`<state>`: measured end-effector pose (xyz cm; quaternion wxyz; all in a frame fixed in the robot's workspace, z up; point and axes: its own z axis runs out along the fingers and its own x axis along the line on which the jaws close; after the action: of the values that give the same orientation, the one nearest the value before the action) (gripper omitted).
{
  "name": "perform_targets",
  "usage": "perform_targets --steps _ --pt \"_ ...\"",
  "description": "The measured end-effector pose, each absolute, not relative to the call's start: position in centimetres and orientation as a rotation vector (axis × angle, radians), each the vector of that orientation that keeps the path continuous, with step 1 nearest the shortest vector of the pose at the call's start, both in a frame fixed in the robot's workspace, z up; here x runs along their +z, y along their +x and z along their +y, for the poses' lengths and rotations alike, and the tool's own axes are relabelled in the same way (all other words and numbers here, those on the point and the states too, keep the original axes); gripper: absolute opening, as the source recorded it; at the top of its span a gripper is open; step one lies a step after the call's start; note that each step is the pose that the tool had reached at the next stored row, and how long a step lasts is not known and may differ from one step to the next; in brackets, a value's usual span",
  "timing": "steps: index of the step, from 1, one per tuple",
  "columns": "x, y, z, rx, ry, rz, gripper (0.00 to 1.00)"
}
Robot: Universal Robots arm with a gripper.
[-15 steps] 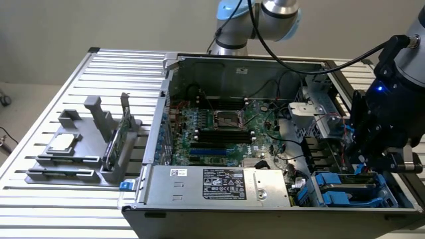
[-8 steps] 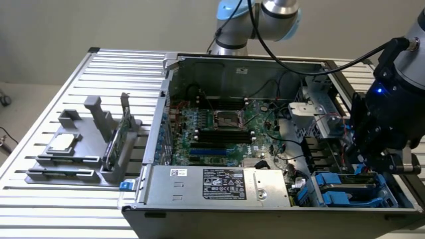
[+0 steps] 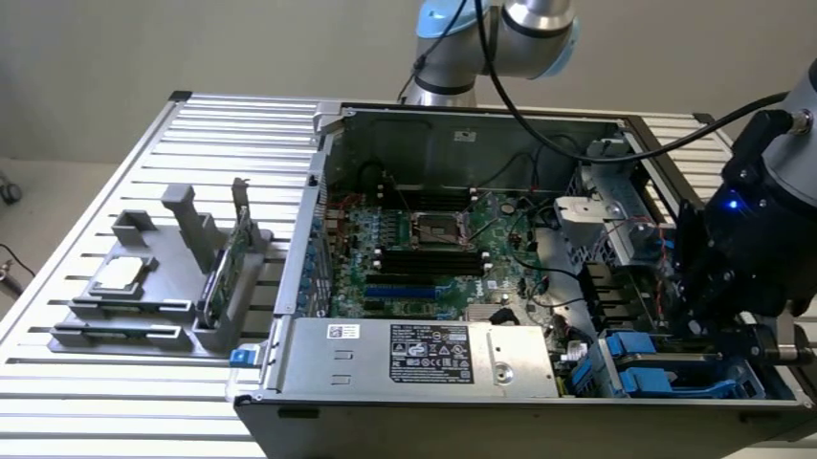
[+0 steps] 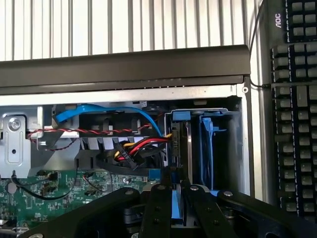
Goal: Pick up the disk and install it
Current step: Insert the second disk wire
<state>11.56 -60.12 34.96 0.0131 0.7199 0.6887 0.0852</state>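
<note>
Now the fingers (image 4: 177, 198) pinch the disk (image 4: 179, 148) by its blue carrier edge (grey metal showing edge-on), closed narrowly upon it, upright in the drive bay (image 4: 233, 144) at the case's (image 3: 383, 382) corner.

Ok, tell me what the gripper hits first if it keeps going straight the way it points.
The gripper is closed on the blue-framed disk, pointing into the drive bay at the computer case's corner. Going straight on, the disk would probably meet the bay's far end; depth is hard to judge.
</note>
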Motion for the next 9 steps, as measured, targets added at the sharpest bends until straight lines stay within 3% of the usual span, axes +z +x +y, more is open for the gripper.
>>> perform_targets --steps 9 --pt "34.24 11.67 -60.32 0.289 2.23 2.18 0.16"
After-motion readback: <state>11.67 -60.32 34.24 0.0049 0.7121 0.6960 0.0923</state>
